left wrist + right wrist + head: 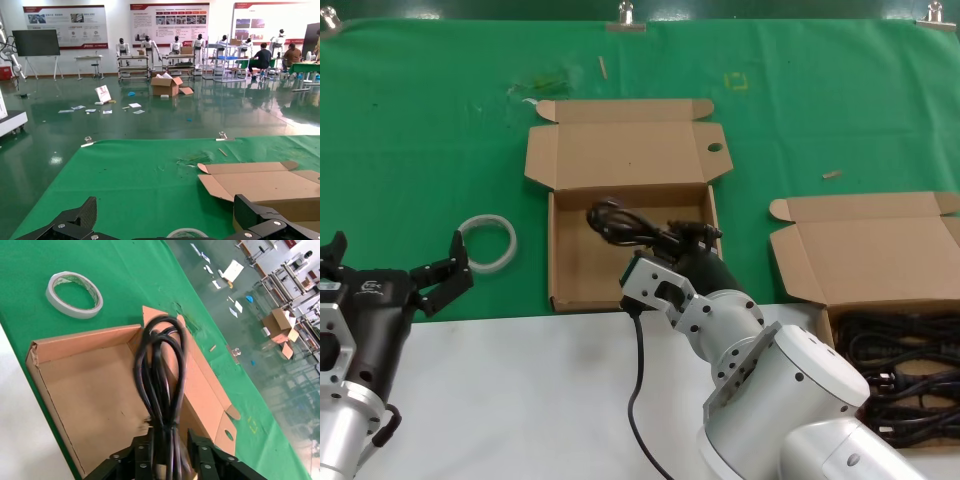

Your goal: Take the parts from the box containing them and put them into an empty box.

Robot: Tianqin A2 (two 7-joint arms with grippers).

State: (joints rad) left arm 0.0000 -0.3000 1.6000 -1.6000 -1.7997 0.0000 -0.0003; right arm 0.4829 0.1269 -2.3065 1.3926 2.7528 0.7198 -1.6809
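Head view: the right gripper (672, 243) holds a looped cord (620, 222) low in the empty box (575, 285), so delivery is underway. Next, I judge: finish the release. More cords (900, 365) fill the other box (865, 250). Left gripper (390, 275) waits spread wide, left of the empty box.

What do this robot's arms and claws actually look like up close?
The right arm is made of fat white and silver rounded segments dotted with small screws, with a black cable hanging off its wrist. The right gripper has black, bolted metal fingers. The left gripper is black too, with jagged, claw-like fingers on a dark wrist body bearing a small white logo, above a silver cylinder.
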